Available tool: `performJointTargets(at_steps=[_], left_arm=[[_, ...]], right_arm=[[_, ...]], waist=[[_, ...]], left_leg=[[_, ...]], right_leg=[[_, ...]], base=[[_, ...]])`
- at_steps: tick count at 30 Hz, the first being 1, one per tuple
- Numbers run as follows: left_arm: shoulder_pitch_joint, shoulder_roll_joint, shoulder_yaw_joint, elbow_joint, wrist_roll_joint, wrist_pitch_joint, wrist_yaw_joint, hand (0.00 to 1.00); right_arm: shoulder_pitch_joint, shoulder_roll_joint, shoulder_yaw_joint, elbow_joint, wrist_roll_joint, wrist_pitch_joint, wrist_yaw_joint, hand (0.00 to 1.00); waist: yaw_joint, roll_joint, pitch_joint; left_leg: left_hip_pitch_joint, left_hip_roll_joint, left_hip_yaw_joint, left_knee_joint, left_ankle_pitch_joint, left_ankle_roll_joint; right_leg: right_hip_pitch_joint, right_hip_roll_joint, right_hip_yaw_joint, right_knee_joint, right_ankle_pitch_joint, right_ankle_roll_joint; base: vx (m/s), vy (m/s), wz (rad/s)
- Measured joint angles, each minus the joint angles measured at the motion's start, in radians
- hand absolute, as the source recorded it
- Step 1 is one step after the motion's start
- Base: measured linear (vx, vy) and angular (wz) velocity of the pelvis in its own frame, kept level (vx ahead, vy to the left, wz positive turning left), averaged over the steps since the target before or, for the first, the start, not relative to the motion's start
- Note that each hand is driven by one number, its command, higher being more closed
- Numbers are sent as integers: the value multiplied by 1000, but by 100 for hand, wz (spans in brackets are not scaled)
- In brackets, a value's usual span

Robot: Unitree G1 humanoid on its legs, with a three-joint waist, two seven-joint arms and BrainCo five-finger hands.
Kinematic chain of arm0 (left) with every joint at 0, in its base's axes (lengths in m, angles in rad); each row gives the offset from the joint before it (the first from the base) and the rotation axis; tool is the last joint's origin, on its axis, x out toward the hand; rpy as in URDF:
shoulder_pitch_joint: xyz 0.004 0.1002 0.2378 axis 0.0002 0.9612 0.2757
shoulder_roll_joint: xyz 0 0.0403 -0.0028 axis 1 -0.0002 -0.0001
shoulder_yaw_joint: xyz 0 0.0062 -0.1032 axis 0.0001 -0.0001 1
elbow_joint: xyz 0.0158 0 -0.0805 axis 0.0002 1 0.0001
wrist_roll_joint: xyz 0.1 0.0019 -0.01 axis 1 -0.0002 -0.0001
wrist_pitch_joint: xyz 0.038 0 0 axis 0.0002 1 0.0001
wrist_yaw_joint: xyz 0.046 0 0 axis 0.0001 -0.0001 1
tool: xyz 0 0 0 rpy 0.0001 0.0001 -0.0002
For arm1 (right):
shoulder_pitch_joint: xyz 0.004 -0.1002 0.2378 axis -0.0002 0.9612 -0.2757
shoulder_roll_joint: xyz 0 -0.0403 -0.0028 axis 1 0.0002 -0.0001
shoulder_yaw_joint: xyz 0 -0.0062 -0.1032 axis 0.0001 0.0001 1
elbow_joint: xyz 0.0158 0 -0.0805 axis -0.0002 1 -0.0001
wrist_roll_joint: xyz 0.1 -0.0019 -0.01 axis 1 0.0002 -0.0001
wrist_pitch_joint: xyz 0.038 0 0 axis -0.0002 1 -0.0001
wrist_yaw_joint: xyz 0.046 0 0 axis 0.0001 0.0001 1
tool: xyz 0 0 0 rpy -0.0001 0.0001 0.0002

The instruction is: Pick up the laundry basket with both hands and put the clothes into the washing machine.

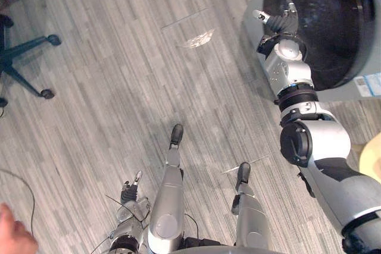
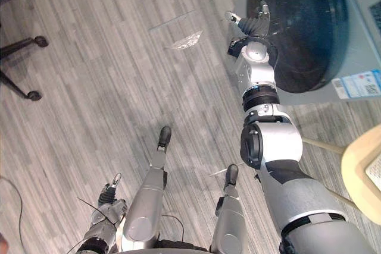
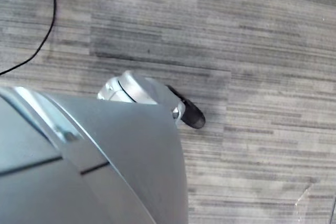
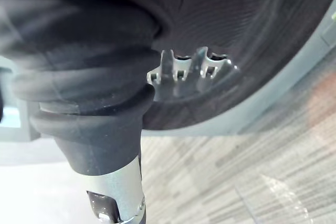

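The grey washing machine stands at the far right, with its dark round port facing me. My right arm is stretched out to it. My right hand is at the port's left rim, fingers relaxed and thumb spread to the left, holding nothing. In the right wrist view its fingers lie against the dark ribbed surface of the port. My left hand hangs low at the near left above the floor, fingers straight and empty.
A beige rounded object with a pale bar sits at the right edge. An office chair base with castors stands at the left. A clear scrap lies on the wood-pattern floor. A person's hand shows at the near-left corner.
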Motion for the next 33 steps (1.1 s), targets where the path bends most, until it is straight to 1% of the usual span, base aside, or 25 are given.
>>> performJointTargets(at_steps=[1,2,3,5,7,8,9,10,12,13,15,16,18,19,20,21,22,23,24,25,26,28,29,31,33], left_arm=[[0,-1,-15,1,-9,-3,4,0],[-5,-4,-30,1,-9,-3,9,0],[-16,-9,-32,5,-13,-2,11,0],[-26,-10,-37,7,-21,-2,11,0],[-42,-12,-37,12,-21,-2,11,0],[-57,-13,-35,13,-21,-1,12,0],[-69,-17,-25,12,-21,-1,12,0],[-74,-21,-20,13,-21,0,13,0],[-81,-42,3,12,-20,12,16,0],[-81,-48,12,13,-19,16,16,0],[-82,-53,40,18,-14,21,25,0],[-81,-53,46,19,-10,21,27,0],[-73,-48,72,33,16,29,32,0],[-61,-37,72,40,25,38,31,0],[-58,-31,72,51,36,42,30,0],[-44,-20,71,65,57,50,27,0],[-11,-8,71,73,72,58,13,0],[-5,-6,71,75,76,59,10,0],[15,0,70,92,99,64,4,0],[25,2,70,101,108,64,0,0],[49,7,70,116,134,69,-13,0],[67,13,68,140,154,74,-20,0],[99,17,69,143,170,82,-34,0],[109,17,69,151,180,86,-37,0],[112,18,68,168,193,87,-45,0]], right_arm=[[-7,-1,6,0,26,-2,1,0],[-6,-6,39,-1,42,-4,3,0],[-6,-1,75,-2,60,-5,6,0],[7,36,133,-21,65,-5,35,0],[53,86,200,-93,66,-6,54,0],[103,115,255,-171,66,-6,74,0],[163,149,321,-260,70,-8,91,0],[195,164,349,-298,73,-9,94,0],[358,214,479,-450,98,-21,117,0],[396,222,512,-477,102,-25,121,0],[537,249,612,-558,103,-28,143,0],[571,246,631,-577,102,-30,154,0],[700,225,673,-635,78,-30,185,0],[782,205,670,-676,50,-30,203,0],[827,188,665,-703,38,-31,211,0],[910,156,645,-745,14,-33,228,0],[1018,122,600,-805,9,-35,245,0],[1040,116,590,-819,9,-37,246,0],[1132,96,539,-874,1,-55,254,0],[1173,88,509,-895,-7,-63,259,0],[1267,71,436,-947,-17,-73,268,0],[1366,69,353,-988,-16,-85,273,0],[1442,76,278,-1000,-16,-99,278,0],[1493,93,203,-987,-12,-104,273,0],[1541,125,102,-930,8,-105,250,0]], waist=[[7,6,3],[23,10,6],[27,19,12],[29,20,13],[36,20,13],[44,20,13],[47,20,13],[46,19,13],[39,17,11],[35,17,11],[11,13,6],[4,11,5],[-26,-8,-14],[-44,-21,-37],[-53,-26,-48],[-72,-40,-76],[-92,-62,-126],[-94,-63,-137],[-108,-71,-180],[-120,-74,-202],[-143,-75,-245],[-156,-76,-294],[-178,-73,-341],[-200,-69,-359],[-205,-66,-391]], left_leg=[[-13,-1,-6,5,0,0],[-24,-2,-8,9,0,0],[-30,-2,-18,11,0,0],[-37,-2,-24,14,-1,-1],[-37,-1,-26,18,-3,-3],[-41,0,-23,31,-12,-7],[-47,2,-22,49,-22,-5],[-48,2,-21,54,-27,-4],[-49,1,-16,91,-49,-1],[-49,1,-16,100,-52,-1],[-46,1,-13,112,-54,-1],[-44,1,-11,113,-54,-1],[-28,-2,1,114,-55,0],[-16,-5,7,112,-57,2],[-3,-5,10,108,-58,4],[28,-5,19,93,-62,2],[69,-5,45,70,-64,0],[77,-5,49,64,-64,0],[107,-6,62,44,-64,0],[121,-6,68,34,-64,0],[157,-4,83,12,-62,-2],[199,2,102,-23,-58,-6],[232,4,113,-51,-55,-9],[268,5,123,-64,-51,-13],[295,6,153,-64,-50,-11]], right_leg=[[-5,0,-10,0,0,0],[-13,-1,-12,0,0,0],[-12,-1,-17,0,0,0],[-12,-1,-23,0,0,0],[-9,-1,-28,0,0,0],[-8,0,-31,0,-1,0],[-6,1,-35,0,-1,0],[-4,2,-36,0,-1,0],[8,1,-36,1,-1,0],[11,1,-36,1,-1,0],[17,2,-33,2,-1,0],[19,2,-30,1,-1,0],[26,0,-16,1,-1,0],[33,-2,-9,1,-1,0],[43,-3,-6,1,-2,0],[59,-7,1,1,-3,1],[72,-13,20,2,-9,0],[75,-15,22,2,-9,0],[83,-19,35,4,-15,0],[87,-20,42,5,-17,-1],[99,-22,53,12,-28,-1],[99,-21,69,24,-42,-5],[105,-19,80,33,-51,-6],[130,-20,86,36,-60,-5],[135,-21,114,35,-62,-6]], base=[[21,9,17],[26,16,19],[21,16,14],[10,27,11],[-1,31,2],[-17,23,-4],[-25,34,-4],[-27,35,-4],[-21,32,-5],[-21,28,-4],[-33,27,-5],[-47,30,-6],[-55,42,-13],[-42,40,-14],[-29,29,-12],[-28,17,-26],[-23,12,-27],[-12,4,-32],[7,-7,-19],[22,-25,-28],[17,-42,-25],[27,-48,-28],[65,-47,-25],[71,-47,-20],[58,-36,-31]])
